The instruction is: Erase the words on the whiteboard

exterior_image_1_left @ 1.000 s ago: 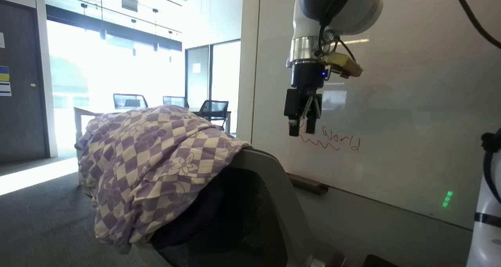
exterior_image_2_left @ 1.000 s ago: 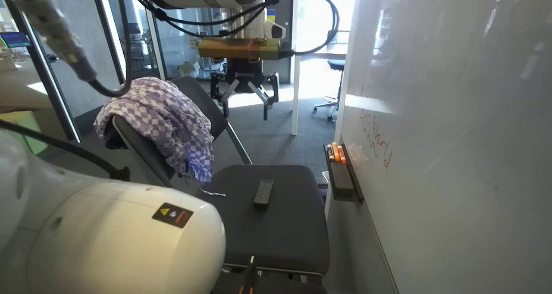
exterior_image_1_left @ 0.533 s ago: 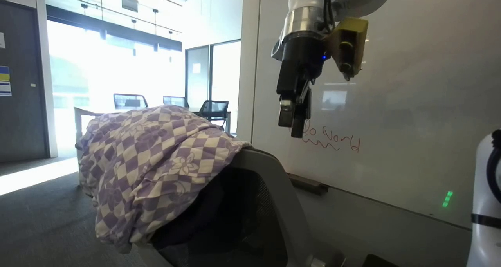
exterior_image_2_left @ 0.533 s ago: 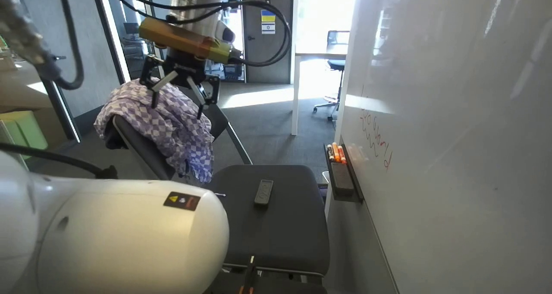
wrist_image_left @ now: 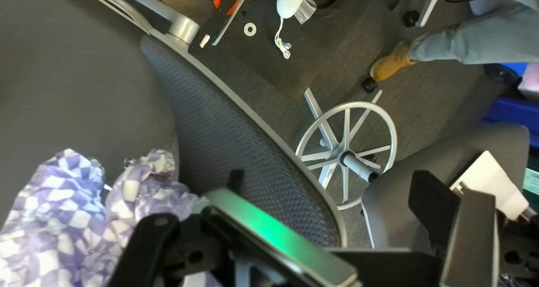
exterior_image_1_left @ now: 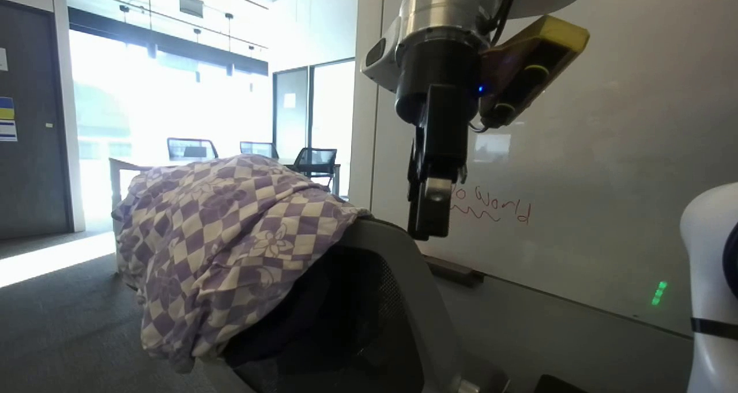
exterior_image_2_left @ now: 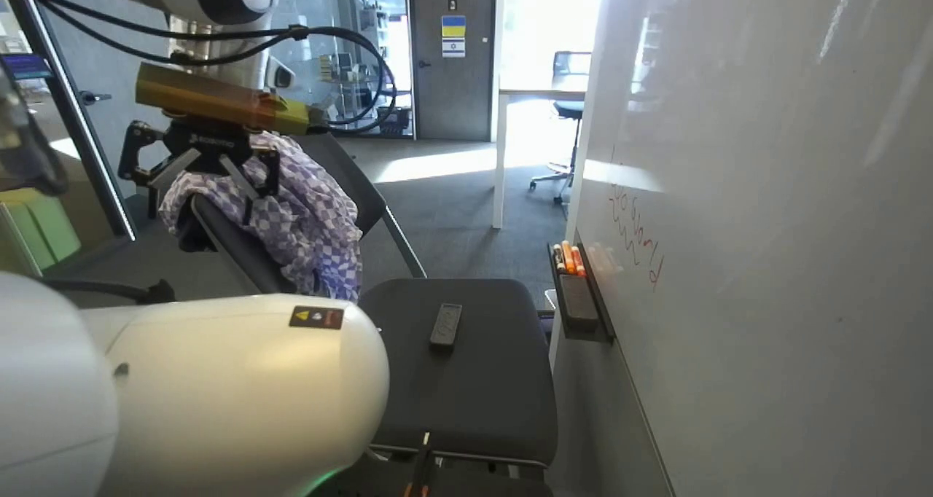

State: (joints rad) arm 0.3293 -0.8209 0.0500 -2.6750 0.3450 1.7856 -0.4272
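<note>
The words (exterior_image_1_left: 496,201), a short red scribble with a wavy line under it, are on the whiteboard (exterior_image_1_left: 599,168). Both also show in an exterior view, the words (exterior_image_2_left: 635,238) and the whiteboard (exterior_image_2_left: 765,278). My gripper (exterior_image_2_left: 200,205) is open and empty, above the cloth-draped chair back and well away from the board. It hides the start of the words in an exterior view (exterior_image_1_left: 429,231). In the wrist view, the open fingers (wrist_image_left: 330,190) have nothing between them. A dark eraser (exterior_image_2_left: 445,326) lies on the chair seat. The words, board and eraser are out of the wrist view.
A tray (exterior_image_2_left: 601,329) at the board's lower edge holds several markers (exterior_image_2_left: 568,256) and another dark block (exterior_image_2_left: 578,304). A purple checkered cloth (exterior_image_2_left: 291,205) covers the chair back (wrist_image_left: 236,131). A person's leg (wrist_image_left: 476,43) shows in the wrist view.
My gripper has moved away from the whiteboard, from over the floor beyond the chair to over the cloth-draped chair back, and has turned. It stays open. The eraser and words have not moved.
</note>
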